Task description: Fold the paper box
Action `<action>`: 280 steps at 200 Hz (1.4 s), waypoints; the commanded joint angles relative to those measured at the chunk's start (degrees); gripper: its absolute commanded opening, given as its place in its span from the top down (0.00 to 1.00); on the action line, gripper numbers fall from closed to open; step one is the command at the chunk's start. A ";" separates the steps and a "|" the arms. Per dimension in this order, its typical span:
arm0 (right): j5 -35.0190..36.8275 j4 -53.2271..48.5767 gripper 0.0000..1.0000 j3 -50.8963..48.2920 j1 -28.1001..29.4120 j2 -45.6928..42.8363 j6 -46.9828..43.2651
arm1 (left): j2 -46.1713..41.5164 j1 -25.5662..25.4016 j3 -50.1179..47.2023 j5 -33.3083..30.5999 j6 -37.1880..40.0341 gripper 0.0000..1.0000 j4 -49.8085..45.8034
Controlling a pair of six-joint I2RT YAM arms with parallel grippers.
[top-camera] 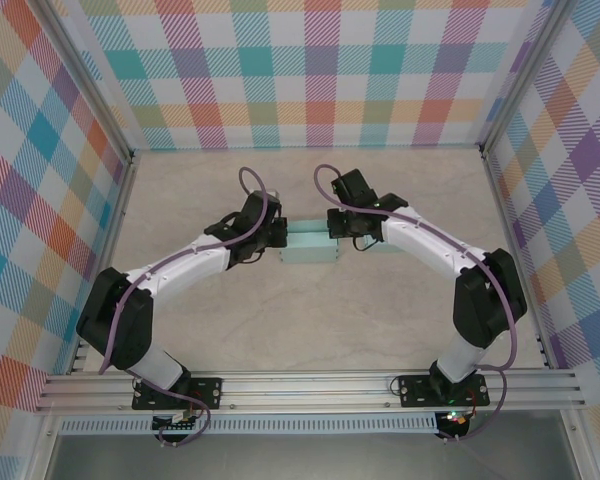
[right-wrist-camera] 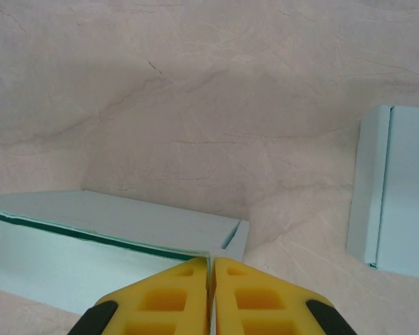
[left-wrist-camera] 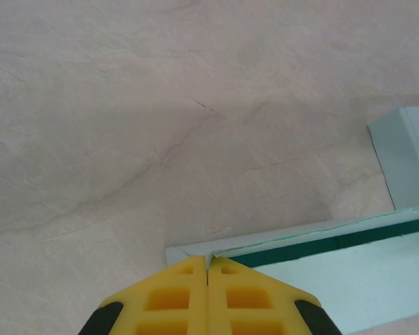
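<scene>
At the middle of the counter (top-camera: 310, 320), roughly halfway between its near and far edges, the pale teal paper box (top-camera: 308, 247) lies lengthwise from left to right, with an arm reaching in to each end.

The left gripper (top-camera: 280, 237) sits at the box's left end. In the left wrist view its yellow fingers (left-wrist-camera: 174, 300) are pressed together with no gap. Their tips meet right at a corner of the box (left-wrist-camera: 321, 286), where the thin top edge of a wall runs in between them.

The right gripper (top-camera: 334, 225) sits at the box's right end. In the right wrist view its fingers (right-wrist-camera: 251, 300) are still slightly apart. The long wall of the box (right-wrist-camera: 56, 258), with a dark green line along its upper edge, ends at the fingertips, so this gripper has a corner of the box between its fingers, not yet pinched.

A second pale teal panel (right-wrist-camera: 401, 195) lies flat on the counter toward the right edge, with bare counter between it and the box in the right wrist view. It also appears in the left wrist view (left-wrist-camera: 408, 157), and the pictures do not settle whether it is joined to the box.

Plaid walls (top-camera: 320, 70) enclose the counter on the left, far and right sides.
</scene>
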 commanded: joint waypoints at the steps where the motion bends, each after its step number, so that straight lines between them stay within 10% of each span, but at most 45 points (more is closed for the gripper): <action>1: -1.90 4.37 0.89 -1.60 1.49 0.39 1.72 | -0.24 -2.59 -1.21 -1.00 -3.20 1.00 4.84; 280: -3.95 11.43 0.89 -3.67 2.61 -1.04 5.47 | 1.20 -8.36 -9.41 -14.61 -5.76 1.00 14.01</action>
